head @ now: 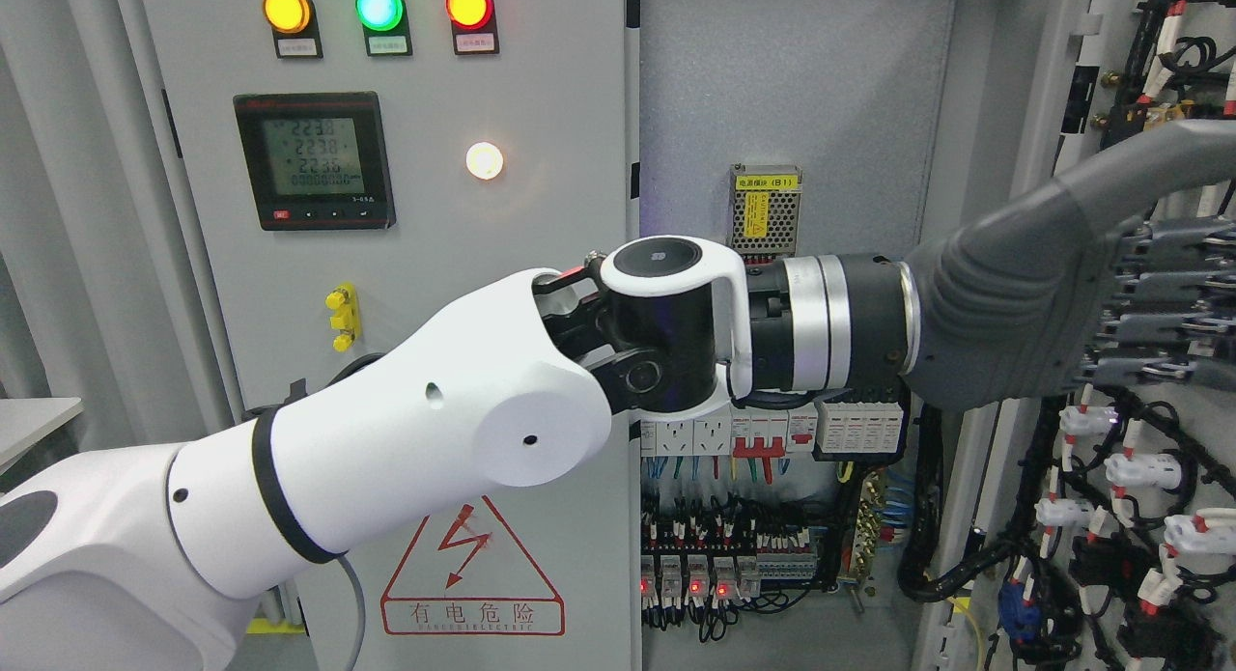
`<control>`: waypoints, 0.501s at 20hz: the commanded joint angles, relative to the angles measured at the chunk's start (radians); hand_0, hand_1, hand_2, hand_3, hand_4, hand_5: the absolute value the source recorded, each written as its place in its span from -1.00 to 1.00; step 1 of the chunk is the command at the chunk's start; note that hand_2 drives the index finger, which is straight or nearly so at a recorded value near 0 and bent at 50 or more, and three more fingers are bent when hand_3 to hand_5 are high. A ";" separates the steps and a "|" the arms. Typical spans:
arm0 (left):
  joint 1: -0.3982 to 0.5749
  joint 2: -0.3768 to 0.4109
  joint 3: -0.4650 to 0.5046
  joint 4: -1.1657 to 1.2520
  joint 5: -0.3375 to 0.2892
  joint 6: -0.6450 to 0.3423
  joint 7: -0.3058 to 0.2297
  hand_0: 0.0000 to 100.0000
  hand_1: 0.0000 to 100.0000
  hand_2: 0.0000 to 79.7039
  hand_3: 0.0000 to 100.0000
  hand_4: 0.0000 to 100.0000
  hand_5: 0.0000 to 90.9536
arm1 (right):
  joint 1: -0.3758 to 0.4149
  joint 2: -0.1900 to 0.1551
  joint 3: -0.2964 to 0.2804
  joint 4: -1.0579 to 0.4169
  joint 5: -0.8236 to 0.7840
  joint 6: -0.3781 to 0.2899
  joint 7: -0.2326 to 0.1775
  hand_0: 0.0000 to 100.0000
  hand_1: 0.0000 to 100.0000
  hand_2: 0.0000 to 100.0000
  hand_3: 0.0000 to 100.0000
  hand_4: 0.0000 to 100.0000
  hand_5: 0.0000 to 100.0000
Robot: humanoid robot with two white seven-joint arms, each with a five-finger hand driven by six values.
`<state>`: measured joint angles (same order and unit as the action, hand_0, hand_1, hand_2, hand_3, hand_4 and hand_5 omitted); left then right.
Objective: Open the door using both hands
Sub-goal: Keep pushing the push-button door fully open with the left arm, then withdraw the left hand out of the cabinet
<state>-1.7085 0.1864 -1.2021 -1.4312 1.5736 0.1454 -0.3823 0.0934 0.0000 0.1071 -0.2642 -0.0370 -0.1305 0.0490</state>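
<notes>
Right door [1110,517] swung open at right edge of frame, wired inner face showing; cabinet interior [772,478] exposed between it and closed left door [435,217]. Left hand [1110,275] reaching across, grey glove against open door, fingers extended. Grip undeterminable.

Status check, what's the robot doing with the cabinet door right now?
Left hand across at right door, fingers against its inner side; grip unclear. Right hand out of view. Right door open, breakers exposed. Left door shut. Nothing blocking.

Left hand [1024,304] — against open door [1159,439]
</notes>
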 commanded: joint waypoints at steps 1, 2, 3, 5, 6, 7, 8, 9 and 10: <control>0.107 0.208 0.007 -0.191 -0.151 -0.053 0.000 -0.42 -1.00 -0.93 -0.94 -0.93 -1.00 | 0.000 -0.020 0.000 -0.006 0.000 0.000 0.000 -0.56 -1.00 -1.00 -1.00 -1.00 -1.00; 0.133 0.226 0.006 -0.205 -0.190 -0.058 0.002 -0.42 -1.00 -0.93 -0.94 -0.93 -1.00 | 0.000 -0.020 0.000 -0.006 0.000 0.000 0.000 -0.56 -1.00 -1.00 -1.00 -1.00 -1.00; 0.165 0.246 0.006 -0.221 -0.220 -0.059 0.005 -0.42 -1.00 -0.93 -0.94 -0.93 -1.00 | 0.000 -0.020 0.000 -0.006 0.000 0.000 0.000 -0.56 -1.00 -1.00 -1.00 -1.00 -1.00; 0.242 0.272 0.004 -0.245 -0.256 -0.075 0.020 -0.42 -1.00 -0.93 -0.94 -0.93 -1.00 | 0.000 -0.020 0.000 -0.006 0.000 0.000 0.000 -0.56 -1.00 -1.00 -1.00 -1.00 -1.00; 0.288 0.286 0.004 -0.248 -0.286 -0.090 0.031 -0.42 -1.00 -0.93 -0.94 -0.93 -1.00 | 0.000 -0.020 0.000 -0.007 0.000 0.000 0.000 -0.56 -1.00 -1.00 -1.00 -1.00 -1.00; 0.344 0.300 0.004 -0.252 -0.332 -0.102 0.039 -0.42 -1.00 -0.93 -0.94 -0.93 -1.00 | 0.000 -0.020 0.000 -0.006 0.000 0.000 0.000 -0.56 -1.00 -1.00 -1.00 -1.00 -1.00; 0.399 0.309 0.004 -0.253 -0.384 -0.107 0.039 -0.42 -1.00 -0.93 -0.94 -0.93 -1.00 | 0.000 -0.020 0.000 -0.007 0.000 0.000 0.000 -0.56 -1.00 -1.00 -1.00 -1.00 -1.00; 0.470 0.320 0.006 -0.253 -0.442 -0.109 0.039 -0.42 -1.00 -0.93 -0.94 -0.93 -1.00 | 0.000 -0.020 0.000 -0.009 0.000 0.000 0.000 -0.56 -1.00 -1.00 -1.00 -1.00 -1.00; 0.543 0.334 0.009 -0.253 -0.498 -0.109 0.039 -0.42 -1.00 -0.93 -0.94 -0.93 -1.00 | 0.002 -0.020 0.000 -0.012 0.000 0.000 0.000 -0.56 -1.00 -1.00 -1.00 -1.00 -1.00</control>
<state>-1.4286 0.3536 -1.1990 -1.5728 1.2923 0.0507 -0.3493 0.0937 0.0000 0.1073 -0.2684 -0.0368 -0.1306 0.0495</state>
